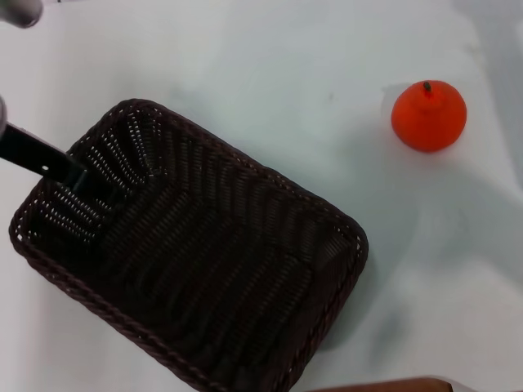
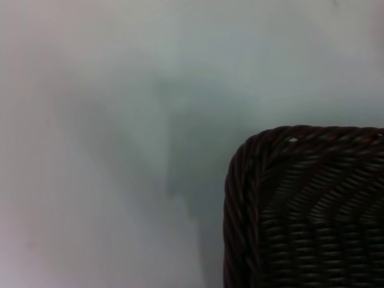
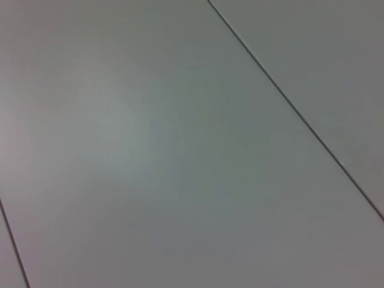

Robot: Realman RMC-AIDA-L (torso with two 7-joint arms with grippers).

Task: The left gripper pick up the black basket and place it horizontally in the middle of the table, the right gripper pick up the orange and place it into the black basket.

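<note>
While left gripper [image 1: 78, 175] reaches over black basket [image 1: 196, 261] rim, grip unclear to me; basket's long axis diagonal, orange [image 1: 428, 116] well apart.

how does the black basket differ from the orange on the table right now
The black basket is a large, dark woven rectangle; the orange is small, round, smooth and bright. The basket lies at a slant nearer the robot's left, while the orange sits farther off to the right, apart from it. The left pincer reaches the basket's short left side; nothing touches the orange. The basket is an empty container, the orange solid fruit. Both rest on the white table.
</note>
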